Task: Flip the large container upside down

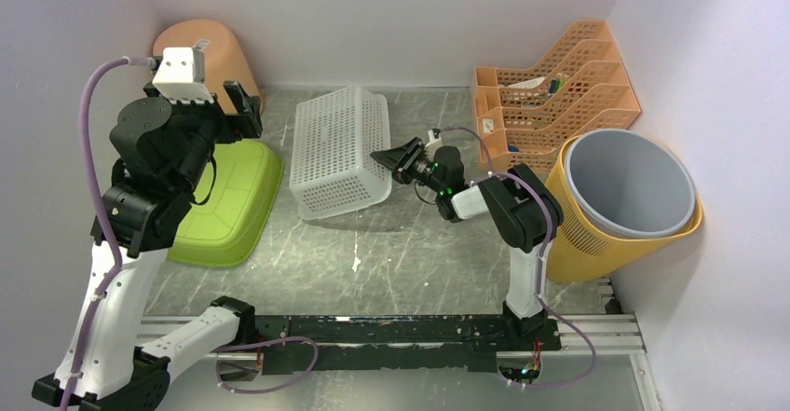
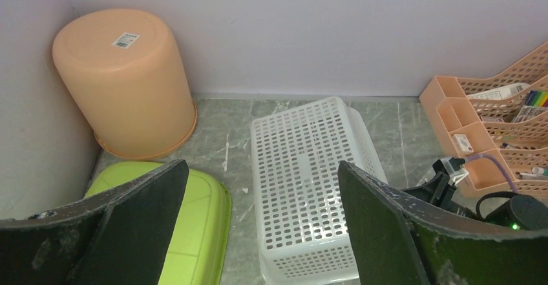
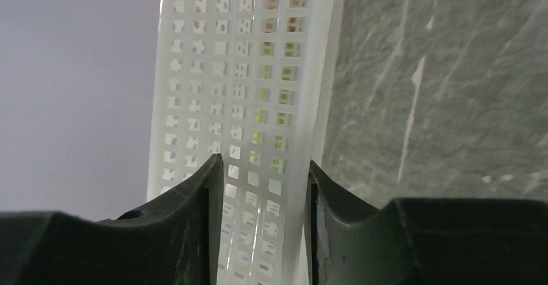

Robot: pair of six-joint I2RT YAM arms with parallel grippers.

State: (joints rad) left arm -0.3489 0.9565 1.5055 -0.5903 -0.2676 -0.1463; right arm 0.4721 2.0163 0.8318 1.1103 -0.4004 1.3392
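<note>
The large container, a white perforated basket (image 1: 337,150), lies bottom up on the grey marble table, mid-back (image 2: 310,181). My right gripper (image 1: 385,158) is at its right side. In the right wrist view the basket's side wall and rim (image 3: 258,72) run between the fingers of the right gripper (image 3: 263,160). The jaws stand partly apart around the rim, closed on it, with the right finger (image 3: 323,201) against it. My left gripper (image 1: 244,105) hangs above the back left, wide open with nothing in it (image 2: 262,168), looking down at the basket.
An orange bucket (image 1: 200,52) stands upside down in the back left corner. A lime green tub (image 1: 233,201) lies bottom up beside the basket. An orange file organiser (image 1: 554,94) is at the back right. A grey bin in a yellow basket (image 1: 629,197) stands at the right wall.
</note>
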